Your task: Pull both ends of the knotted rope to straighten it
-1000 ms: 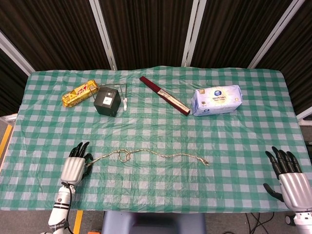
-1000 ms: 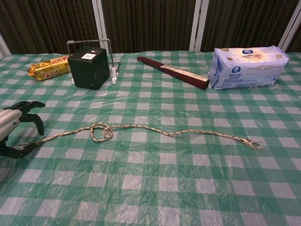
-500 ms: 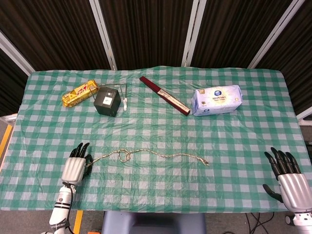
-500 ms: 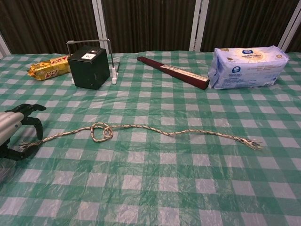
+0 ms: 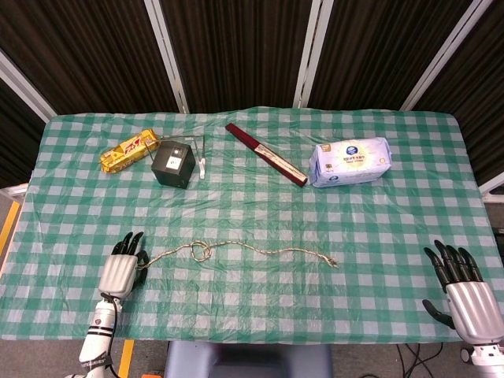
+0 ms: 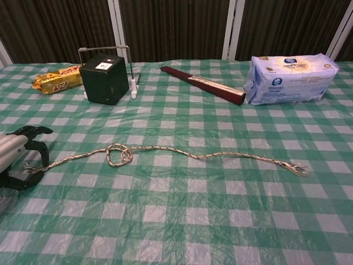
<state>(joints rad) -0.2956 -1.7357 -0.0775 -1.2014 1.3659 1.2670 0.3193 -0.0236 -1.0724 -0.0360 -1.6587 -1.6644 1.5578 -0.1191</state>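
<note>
Tabletop [image 5: 394,213]: covered in green-and-white check cloth.
Rope [image 6: 209,156]: lies across the near middle, loose knot [image 6: 118,155] toward its left, frayed ends at both sides.
Left hand [image 6: 16,157]: at the rope's left end, fingers curved about it; whether they grip cannot be told.
Right hand [image 5: 465,295]: at the near right edge, well apart from the rope, fingers spread, holding nothing.

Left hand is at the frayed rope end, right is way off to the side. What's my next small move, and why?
Probably close the left hand fingers on the near end of the tan knotted rope: that end lies between them, but a firm grip isn't visible yet. The right hand sits open near the table's right edge, far from the rope's other frayed end, so it goes there afterwards.
</note>
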